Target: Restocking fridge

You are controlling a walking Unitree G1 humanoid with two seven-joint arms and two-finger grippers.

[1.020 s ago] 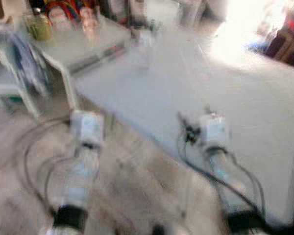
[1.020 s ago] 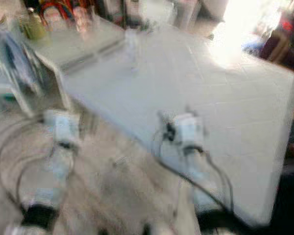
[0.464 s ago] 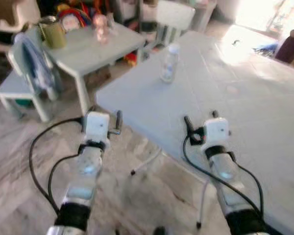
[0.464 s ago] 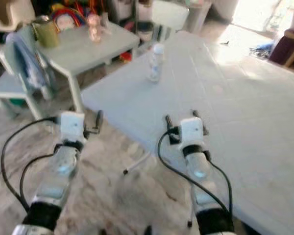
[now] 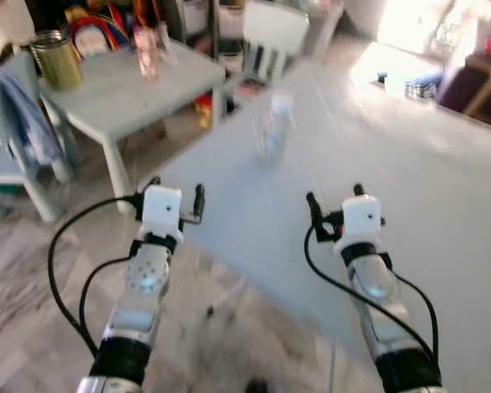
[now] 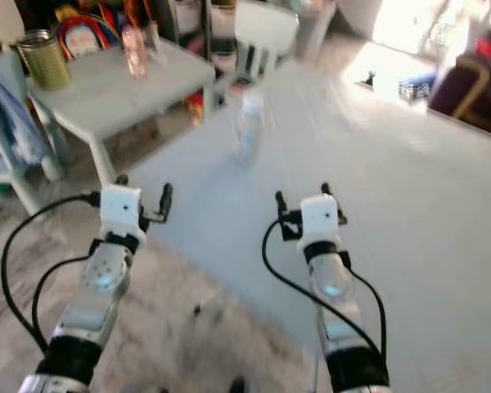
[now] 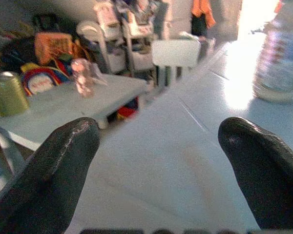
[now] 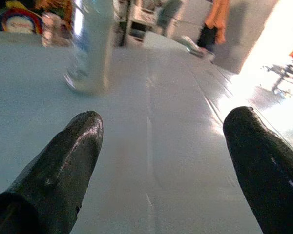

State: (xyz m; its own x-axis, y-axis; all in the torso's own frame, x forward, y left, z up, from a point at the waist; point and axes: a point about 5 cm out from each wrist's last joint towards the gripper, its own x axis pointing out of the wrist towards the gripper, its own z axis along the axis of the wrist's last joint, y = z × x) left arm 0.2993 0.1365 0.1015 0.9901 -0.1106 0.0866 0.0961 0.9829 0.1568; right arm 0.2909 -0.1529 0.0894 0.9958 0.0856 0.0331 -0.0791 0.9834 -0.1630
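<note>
Bottle stands on white table beyond both spread-fingered hands, left hand, right hand; green tin on the small table at left.

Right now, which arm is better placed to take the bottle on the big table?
Probably the right. The right gripper is open and already above the table, with the bottle ahead of it. The left gripper, also open, hangs at the table's near corner, more to the side.
</note>
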